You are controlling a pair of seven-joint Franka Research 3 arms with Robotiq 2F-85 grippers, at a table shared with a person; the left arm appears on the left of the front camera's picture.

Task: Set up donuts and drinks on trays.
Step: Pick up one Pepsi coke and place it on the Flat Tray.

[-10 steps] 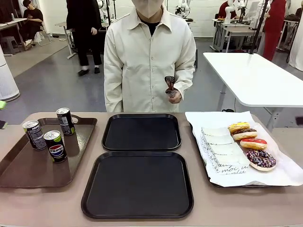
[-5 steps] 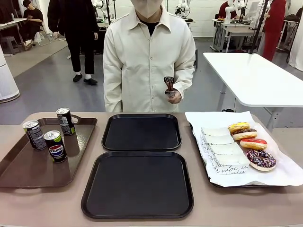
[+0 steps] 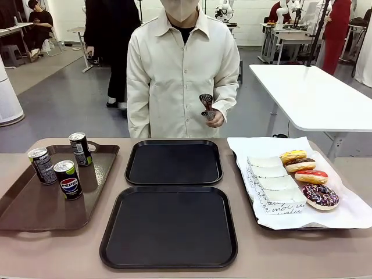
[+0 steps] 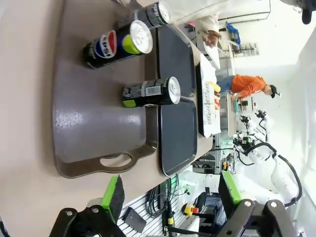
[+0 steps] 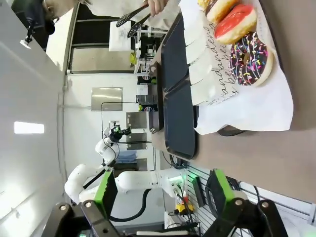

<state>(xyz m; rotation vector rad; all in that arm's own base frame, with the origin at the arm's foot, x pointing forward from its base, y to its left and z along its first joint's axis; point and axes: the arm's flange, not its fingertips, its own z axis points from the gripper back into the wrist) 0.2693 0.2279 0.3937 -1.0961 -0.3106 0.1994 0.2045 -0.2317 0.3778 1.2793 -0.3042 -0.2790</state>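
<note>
Left gripper [image 4: 170,193] spread wide, empty, near brown tray [image 3: 35,210] holding three cans [image 3: 68,180]. Right gripper [image 5: 163,190] spread wide, empty, near paper-lined tray [image 3: 347,214] with four donuts [image 3: 311,176]. Two black trays [image 3: 174,164] between them.

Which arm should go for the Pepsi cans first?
Left. The cans stand on the brown tray on its side, ahead of the open left gripper; the right gripper faces the donuts.

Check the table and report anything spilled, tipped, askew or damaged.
Nothing stands out. The three drinks stand upright on the brown tray, both black trays lie bare and square to each other, and the four donuts sit whole in a row on the white paper.
</note>
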